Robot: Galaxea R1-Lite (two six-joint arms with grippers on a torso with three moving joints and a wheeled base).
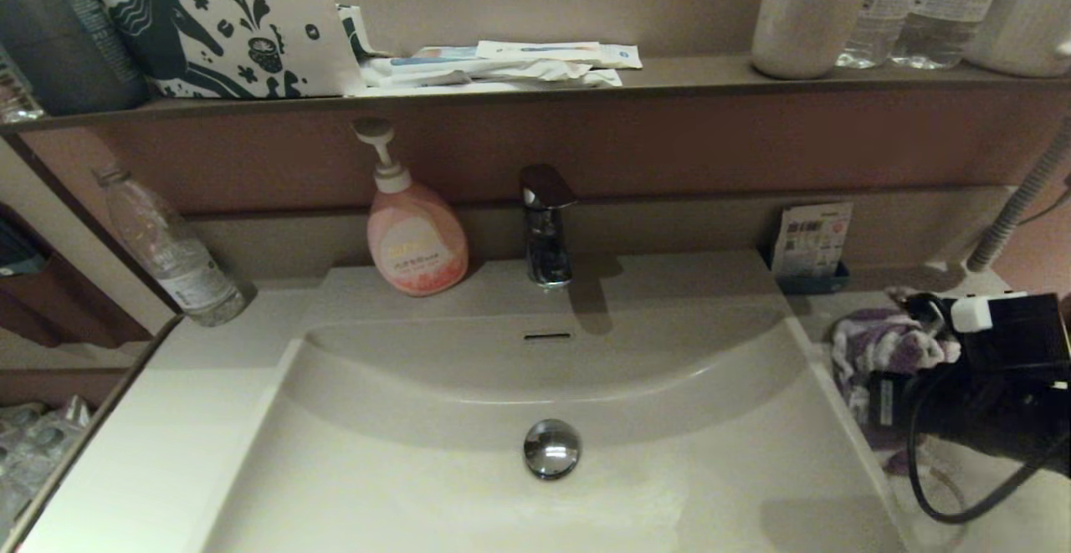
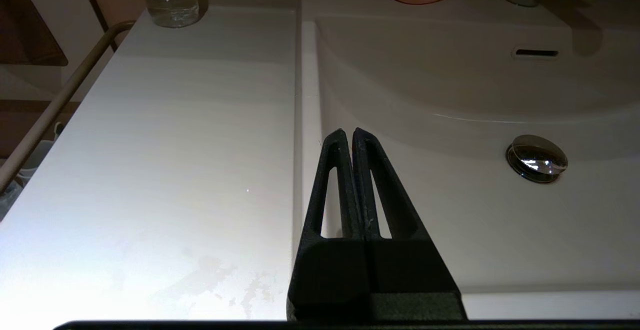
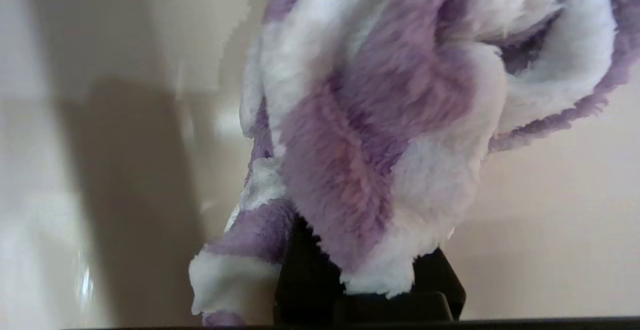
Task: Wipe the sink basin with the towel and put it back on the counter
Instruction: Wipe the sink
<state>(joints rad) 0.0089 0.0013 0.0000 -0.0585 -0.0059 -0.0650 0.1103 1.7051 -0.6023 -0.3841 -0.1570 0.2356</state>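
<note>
The beige sink basin (image 1: 418, 469) fills the middle of the head view, with its chrome drain stopper (image 1: 551, 448) and slot overflow (image 1: 547, 336). A fluffy purple-and-white towel (image 1: 878, 348) lies bunched on the counter (image 1: 1004, 519) to the right of the basin. My right gripper (image 1: 889, 377) reaches into it from the right. In the right wrist view the towel (image 3: 380, 120) covers the fingers of the right gripper (image 3: 370, 255), which is shut on its folds just above the counter (image 3: 560, 220). My left gripper (image 2: 348, 133) is shut and empty, hovering over the basin's left rim (image 2: 305, 120).
A pink soap dispenser (image 1: 414, 239) and a chrome faucet (image 1: 546, 222) stand behind the basin. A clear bottle (image 1: 180, 260) sits at the back left of the counter. A small packet holder (image 1: 812, 248) stands at the back right. The dark upper shelf (image 1: 686, 76) carries bottles and sachets.
</note>
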